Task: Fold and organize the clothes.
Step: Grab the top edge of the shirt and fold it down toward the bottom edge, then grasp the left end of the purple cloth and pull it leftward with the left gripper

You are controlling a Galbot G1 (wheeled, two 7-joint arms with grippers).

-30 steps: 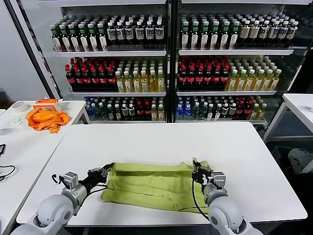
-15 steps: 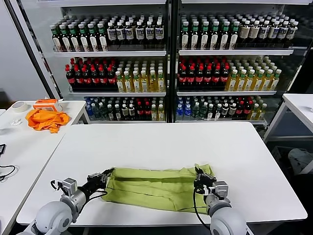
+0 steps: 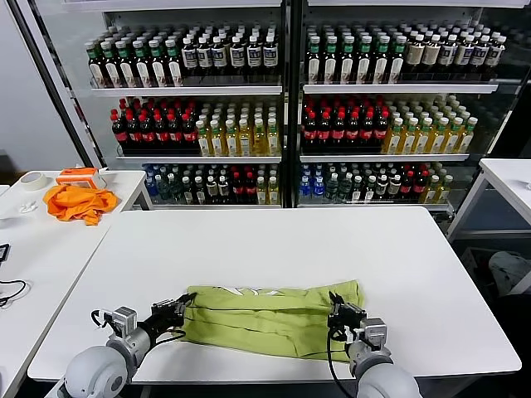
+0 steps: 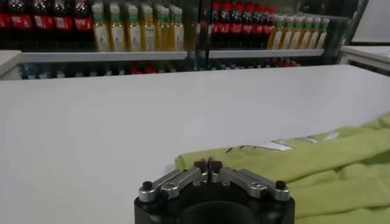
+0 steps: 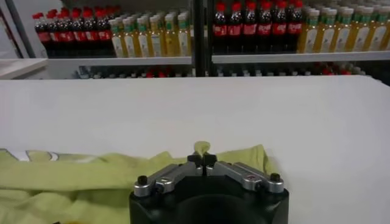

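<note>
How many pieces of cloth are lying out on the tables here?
2. A lime-green T-shirt lies folded on the near edge of the middle table, between the robot's two arms. A crumpled orange cloth sits on the table to the left. Others may be hidden.

Bright, even light overhead; soft shadows under the shirt (image 3: 270, 311); wrist views blur the far bottles (image 4: 146, 27).
</note>
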